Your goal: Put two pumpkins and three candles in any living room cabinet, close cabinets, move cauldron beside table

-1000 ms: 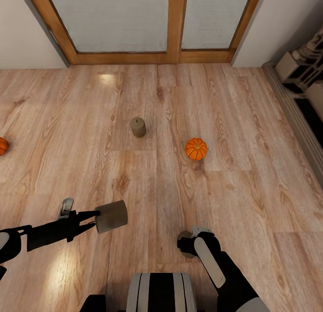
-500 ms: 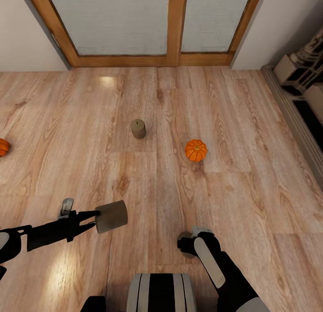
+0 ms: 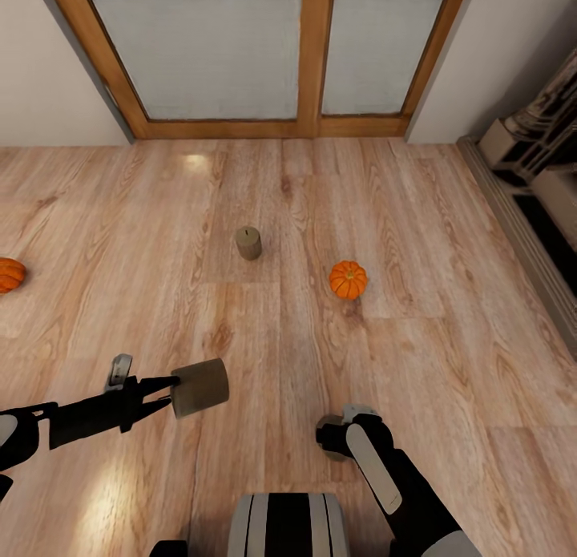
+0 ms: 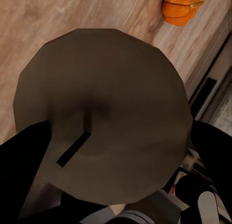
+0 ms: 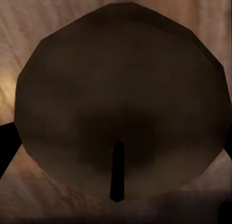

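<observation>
— Both arms look loaded. The left end effector, at the lower left of the head view, is clamped on a candle held sideways off the floor. The right end effector, low and centre-right, grips a second candle whose flat wick end faces its wrist camera.

— What's left out there?

— A third candle stands upright mid-frame, a pumpkin just to its right, well apart, and another pumpkin at the far left edge. No cabinet in sight from here.

— How would they handle?

— I'd guess the candles are stiff, light and a bit slick: pinch across the round side, near mid-height, so it can't tip. The pumpkins look hard and ribbed but round, likely to roll; I'd close across the widest part, from above, clear of the stem.
</observation>
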### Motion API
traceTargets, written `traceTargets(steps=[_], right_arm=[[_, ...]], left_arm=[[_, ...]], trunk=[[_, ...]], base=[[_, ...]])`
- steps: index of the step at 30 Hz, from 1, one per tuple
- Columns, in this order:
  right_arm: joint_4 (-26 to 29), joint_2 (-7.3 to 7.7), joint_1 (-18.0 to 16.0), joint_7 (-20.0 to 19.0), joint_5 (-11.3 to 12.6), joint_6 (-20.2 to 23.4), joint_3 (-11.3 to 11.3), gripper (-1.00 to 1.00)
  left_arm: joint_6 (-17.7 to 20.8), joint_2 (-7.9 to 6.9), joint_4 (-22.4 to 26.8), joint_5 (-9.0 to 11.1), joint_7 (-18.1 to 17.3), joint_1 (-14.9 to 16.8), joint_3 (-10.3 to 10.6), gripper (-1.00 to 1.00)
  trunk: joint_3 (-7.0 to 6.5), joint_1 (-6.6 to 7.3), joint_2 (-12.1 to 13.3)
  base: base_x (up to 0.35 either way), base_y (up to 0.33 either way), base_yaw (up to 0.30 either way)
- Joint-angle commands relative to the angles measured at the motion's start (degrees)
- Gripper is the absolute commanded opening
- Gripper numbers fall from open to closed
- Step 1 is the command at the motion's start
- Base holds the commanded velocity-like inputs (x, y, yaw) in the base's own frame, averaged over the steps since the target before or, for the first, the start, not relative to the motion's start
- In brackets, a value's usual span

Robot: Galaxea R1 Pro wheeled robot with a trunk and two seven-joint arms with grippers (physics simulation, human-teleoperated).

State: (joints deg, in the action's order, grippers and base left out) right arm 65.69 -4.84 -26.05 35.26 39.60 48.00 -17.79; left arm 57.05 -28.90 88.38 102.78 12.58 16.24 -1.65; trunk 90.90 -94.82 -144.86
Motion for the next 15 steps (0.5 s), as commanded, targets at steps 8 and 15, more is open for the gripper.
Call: traceTargets(steps=[8, 15], right_arm=[[0.22, 0.17, -0.01, 0.55, 0.53, 0.63, -0.06, -1.0], [1.37, 0.29, 0.0, 0.75, 0.88, 3.04, -0.13, -1.0]], left_arm=[[-0.03, 0.09, -0.06, -0.87, 1.3, 0.02, 0.24, -1.0], [-0.3, 0.67, 0.08, -10.27, 1.52, 0.12, 1.57, -1.0]], trunk=[[-1.75, 0.21, 0.1], [-3.3, 0.39, 0.19]], base=[[0.0, 0.0, 0.0], [0.0, 0.0, 0.0]])
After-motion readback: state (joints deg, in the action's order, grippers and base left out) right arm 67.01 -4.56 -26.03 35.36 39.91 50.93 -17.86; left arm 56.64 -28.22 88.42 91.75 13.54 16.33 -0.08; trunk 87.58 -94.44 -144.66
